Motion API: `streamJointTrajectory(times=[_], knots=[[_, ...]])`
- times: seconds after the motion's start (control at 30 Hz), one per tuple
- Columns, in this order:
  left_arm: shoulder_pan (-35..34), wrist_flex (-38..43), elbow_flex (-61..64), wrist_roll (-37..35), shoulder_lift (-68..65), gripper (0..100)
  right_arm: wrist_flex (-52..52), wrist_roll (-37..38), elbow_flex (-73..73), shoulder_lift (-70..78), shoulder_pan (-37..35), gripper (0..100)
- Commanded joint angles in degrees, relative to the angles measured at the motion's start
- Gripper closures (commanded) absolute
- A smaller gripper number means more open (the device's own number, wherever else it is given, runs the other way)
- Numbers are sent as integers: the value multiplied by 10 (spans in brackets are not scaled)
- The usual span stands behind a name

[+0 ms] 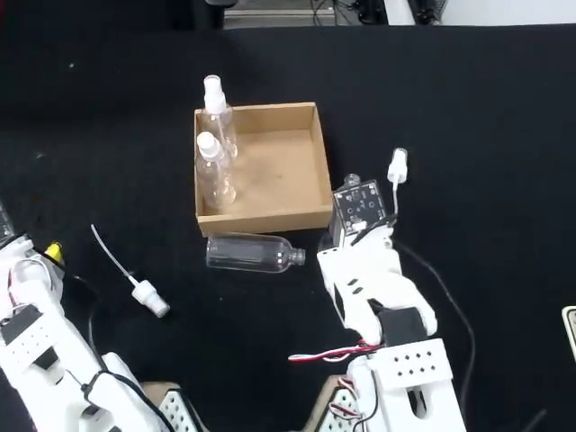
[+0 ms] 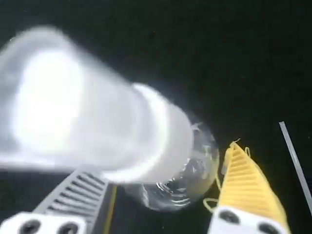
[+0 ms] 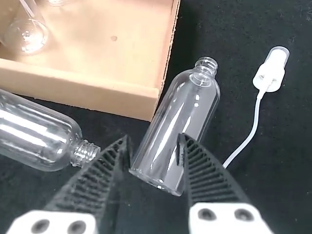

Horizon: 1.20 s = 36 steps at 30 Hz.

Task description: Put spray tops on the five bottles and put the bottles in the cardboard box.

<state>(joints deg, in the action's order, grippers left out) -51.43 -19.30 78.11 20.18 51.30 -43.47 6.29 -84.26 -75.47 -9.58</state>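
My right claw [image 3: 152, 139] part open at an open bottle [image 3: 180, 117] beside the box [image 3: 97, 92] corner, my left claw [image 2: 163, 163] gripping a capped bottle [image 2: 97, 112], a loose spray top [image 3: 270, 70] nearby

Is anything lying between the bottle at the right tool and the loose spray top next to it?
Nothing visible. Bare black cloth separates the open bottle at the right tool from the spray top; the cardboard box sits on the bottle's other side.
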Motion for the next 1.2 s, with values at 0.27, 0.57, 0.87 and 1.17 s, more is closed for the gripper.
streamJointTrajectory(times=[0.27, 0.57, 0.87, 1.17], knots=[[20, 4, -6, 0, 11, 825, 11, 5, 5, -15, -6, 868], [54, -48, -55, -18, 37, 971, 14, 5, 7, -15, 11, 868], [166, -395, -240, -73, 214, 971, 14, 1, 12, -15, 22, 868], [317, -506, -239, -73, 348, 971, 11, 0, 15, -15, 22, 865]])
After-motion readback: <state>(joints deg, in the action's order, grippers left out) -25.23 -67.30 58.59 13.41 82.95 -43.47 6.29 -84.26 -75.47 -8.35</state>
